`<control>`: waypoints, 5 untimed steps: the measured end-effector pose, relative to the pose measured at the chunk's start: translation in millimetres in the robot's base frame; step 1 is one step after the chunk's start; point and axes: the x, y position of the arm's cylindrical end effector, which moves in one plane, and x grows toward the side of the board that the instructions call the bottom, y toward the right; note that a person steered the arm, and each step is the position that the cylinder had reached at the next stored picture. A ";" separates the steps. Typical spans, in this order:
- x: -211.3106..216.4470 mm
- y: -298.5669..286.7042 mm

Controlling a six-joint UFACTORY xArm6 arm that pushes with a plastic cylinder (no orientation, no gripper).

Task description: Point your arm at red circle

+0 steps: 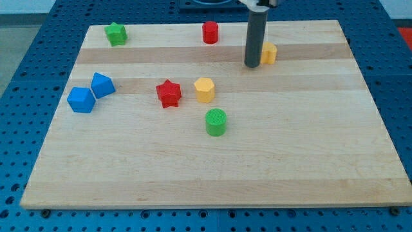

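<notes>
Eight blocks on wooden counter (309, 161). Red circle (210, 32) near top edge, a little left of middle. My tip (252, 66) down on counter, right of and below red circle, apart from it, touching or just beside left side of yellow block (270, 53), shape partly hidden. End effector is plain rod, no jaws to part or close. Green star (116, 33) by top left corner. Two blue blocks (81, 100) (102, 85) side by side near left edge. Red star (168, 93), yellow hexagon (205, 90) mid-counter, close together; green circle (215, 122) just below them.
</notes>
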 end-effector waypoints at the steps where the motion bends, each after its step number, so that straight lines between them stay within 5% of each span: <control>1: -16.0 24.6; 5: -14.3 78.4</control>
